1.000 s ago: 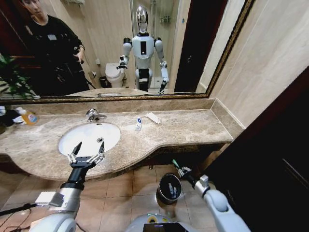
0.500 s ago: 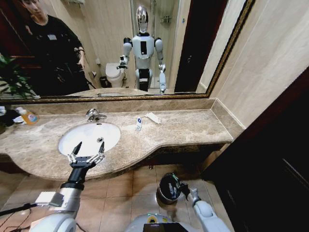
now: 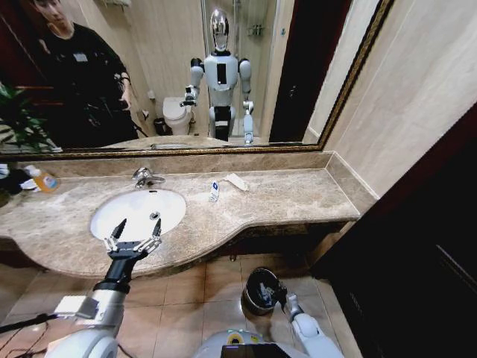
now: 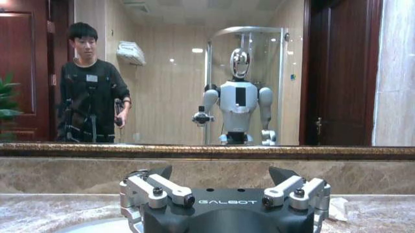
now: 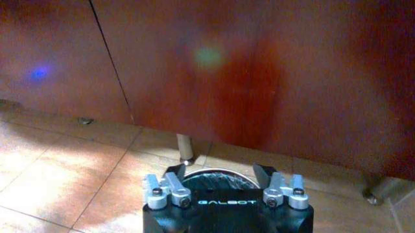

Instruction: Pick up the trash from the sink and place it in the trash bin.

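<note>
Beside the sink, on the marble counter toward the mirror, stands one tiny clear bottle with a blue label, and a flat white packet lies just past it, farther from the basin. Near the sink's drain sits nothing. Over the sink's front rim hovers the left gripper, its fingers spread wide and holding nothing; from the left wrist they frame the chrome faucet's side of the counter with the left gripper clearly released. Below the sink, on the tiled floor, stands the trash bin, black with a shiny rim. Right above it hangs the right gripper; the right wrist view shows the right gripper with fingers parted and empty, the bin's rim between them, and the dark red cabinet front behind.
</note>
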### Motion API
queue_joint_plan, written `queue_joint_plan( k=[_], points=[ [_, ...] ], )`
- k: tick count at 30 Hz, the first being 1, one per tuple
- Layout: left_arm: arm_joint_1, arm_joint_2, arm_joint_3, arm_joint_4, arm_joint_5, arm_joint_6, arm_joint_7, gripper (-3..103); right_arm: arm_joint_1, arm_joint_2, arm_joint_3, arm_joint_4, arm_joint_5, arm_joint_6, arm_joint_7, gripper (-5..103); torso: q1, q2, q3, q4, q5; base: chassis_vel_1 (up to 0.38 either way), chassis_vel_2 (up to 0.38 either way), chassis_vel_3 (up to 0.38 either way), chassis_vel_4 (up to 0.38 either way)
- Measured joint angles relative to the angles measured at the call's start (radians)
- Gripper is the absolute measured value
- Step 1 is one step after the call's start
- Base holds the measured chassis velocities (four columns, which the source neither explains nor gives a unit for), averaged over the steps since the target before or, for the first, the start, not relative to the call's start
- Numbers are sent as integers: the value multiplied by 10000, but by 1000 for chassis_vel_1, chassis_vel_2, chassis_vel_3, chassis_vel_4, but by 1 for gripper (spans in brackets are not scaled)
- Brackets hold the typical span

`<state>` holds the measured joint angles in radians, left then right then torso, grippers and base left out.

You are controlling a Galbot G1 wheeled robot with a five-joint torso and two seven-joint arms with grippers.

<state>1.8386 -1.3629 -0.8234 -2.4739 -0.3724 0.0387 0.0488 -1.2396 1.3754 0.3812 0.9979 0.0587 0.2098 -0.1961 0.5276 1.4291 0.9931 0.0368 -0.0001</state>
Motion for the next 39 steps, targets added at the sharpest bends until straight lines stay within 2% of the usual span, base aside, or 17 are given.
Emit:
queue_joint_plan(
  k=[1,2,4,5,6,7,14,17,24,26,27,33,38,39],
  points=[
    [0,0,0,0,0,0,0,100,0,0,0,0,0,0,0,73,0,0,0,0,0,0,0,0,0],
    [0,0,0,0,0,0,0,100,-14,-14,1,23,2,-2,0,78,0,0,0,0,0,0,0,0,0],
    [0,0,0,0,0,0,0,100,-24,-22,0,38,4,-3,0,78,0,0,0,0,0,0,0,0,0],
    [0,0,0,0,0,0,0,100,-41,-39,2,67,8,-6,0,84,0,0,0,0,1,0,0,0,0],
    [0,0,0,0,0,0,0,100,-54,-73,5,105,15,-10,1,97,0,0,0,0,0,0,0,0,0],
    [0,0,0,0,0,0,0,100,-63,-87,4,128,17,-10,2,99,0,0,0,0,1,0,0,0,0],
    [0,0,0,0,0,0,0,100,-243,-149,25,464,46,-33,-5,100,0,0,0,0,2,0,0,0,0],
    [0,0,0,1,0,0,0,100,-604,-332,99,1221,94,-83,-6,100,0,0,0,0,2,0,0,0,0],
    [0,0,0,0,0,0,0,100,-1818,-654,575,3562,556,-89,32,100,0,0,0,-1,1,0,0,0,0],
    [0,0,0,0,0,0,0,100,-2457,-871,786,5032,1096,-112,131,100,0,0,0,0,-1,0,0,0,0],
    [0,0,0,0,0,0,0,100,-2457,-871,786,5032,1096,-112,131,100,0,0,0,0,-1,0,0,0,0],
    [0,0,0,1,0,0,0,100,-3702,-1099,1290,8124,1731,-341,146,100,-1,0,0,-3,0,0,0,0,0],
    [0,0,0,1,0,0,0,100,-3534,-1173,1451,9511,1920,-810,530,100,-3,0,-1,-1,-1,0,0,0,0],
    [0,0,0,0,0,0,0,100,-3161,-1260,1476,9962,2074,-1128,935,100,-2,0,-1,1,1,0,0,0,0]
  ],
)
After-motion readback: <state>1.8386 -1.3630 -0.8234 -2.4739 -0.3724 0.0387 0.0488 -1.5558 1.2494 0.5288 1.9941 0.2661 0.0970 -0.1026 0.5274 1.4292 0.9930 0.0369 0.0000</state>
